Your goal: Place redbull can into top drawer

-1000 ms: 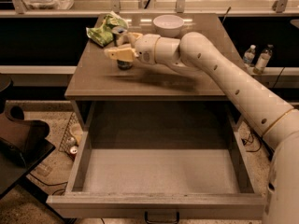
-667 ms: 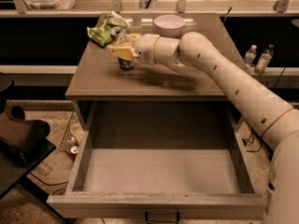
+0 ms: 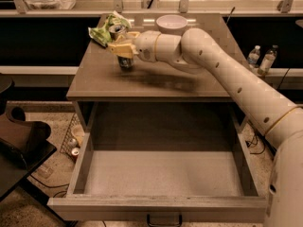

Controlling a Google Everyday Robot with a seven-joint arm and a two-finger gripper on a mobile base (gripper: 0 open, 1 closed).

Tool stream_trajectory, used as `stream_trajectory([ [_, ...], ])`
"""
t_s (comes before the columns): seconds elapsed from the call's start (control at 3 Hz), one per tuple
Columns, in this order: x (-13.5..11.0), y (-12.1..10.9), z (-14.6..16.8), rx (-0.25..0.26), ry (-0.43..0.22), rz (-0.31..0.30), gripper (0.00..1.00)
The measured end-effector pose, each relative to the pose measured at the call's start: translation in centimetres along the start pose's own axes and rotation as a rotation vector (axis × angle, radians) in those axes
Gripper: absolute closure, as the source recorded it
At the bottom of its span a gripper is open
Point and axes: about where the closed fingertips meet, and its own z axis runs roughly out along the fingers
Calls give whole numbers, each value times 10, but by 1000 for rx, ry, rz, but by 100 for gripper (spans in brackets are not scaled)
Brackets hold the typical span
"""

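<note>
End effector (image 3: 124, 48) with its yellowish fingers sits low over the rear left part of the flat brown bench (image 3: 156, 82), clamped around the upper part of the slim redbull can (image 3: 126, 63) (dark in this light), which stands upright on the benchtop. Just behind it is a crumpled green snack bag (image 3: 100, 33). A round white bowl (image 3: 171, 23) rests near the back edge. Below, the wide grey-beige top drawer (image 3: 80, 167) is pulled fully open, well apart from the can.
</note>
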Motion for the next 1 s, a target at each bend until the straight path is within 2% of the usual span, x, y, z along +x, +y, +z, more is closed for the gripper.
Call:
stream_trajectory([
  [0.33,-30,1,-11,3,-10,-24,100],
  [0.67,-62,14,-36,13,-27,-46,100],
  [1.0,-74,34,-65,17,-50,-53,100],
])
